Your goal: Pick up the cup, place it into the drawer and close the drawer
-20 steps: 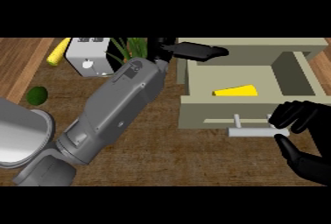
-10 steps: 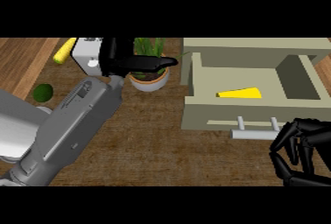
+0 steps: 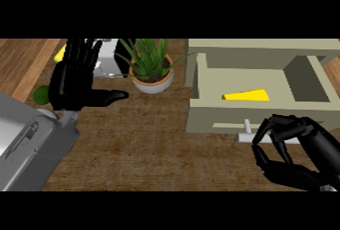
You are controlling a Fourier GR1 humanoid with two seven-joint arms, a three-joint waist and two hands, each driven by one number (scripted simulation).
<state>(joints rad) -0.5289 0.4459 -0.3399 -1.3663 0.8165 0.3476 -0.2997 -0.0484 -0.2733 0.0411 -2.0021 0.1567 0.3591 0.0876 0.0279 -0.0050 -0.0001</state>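
Note:
The beige drawer [image 3: 212, 117] stands pulled open at the right, with a yellow wedge [image 3: 247, 95] lying on its floor. I cannot make out a cup anywhere in view. My right hand [image 3: 297, 144] is at the drawer's front, its fingers curled over the right part of the white handle [image 3: 247, 136]. Up at the left, my left hand [image 3: 74, 83] is open with fingers pointing up and the thumb out to the right, holding nothing. It hides part of a white appliance [image 3: 106, 63].
A potted green plant [image 3: 151, 72] stands between my left hand and the drawer. Left of that hand lie a yellow item [image 3: 60, 54] and a green round fruit [image 3: 41, 94]. My grey left forearm [image 3: 30, 143] covers the lower left counter.
My left arm swung left, from over the drawer's back to beside the plant. My right hand dropped below the handle, then came back up onto it.

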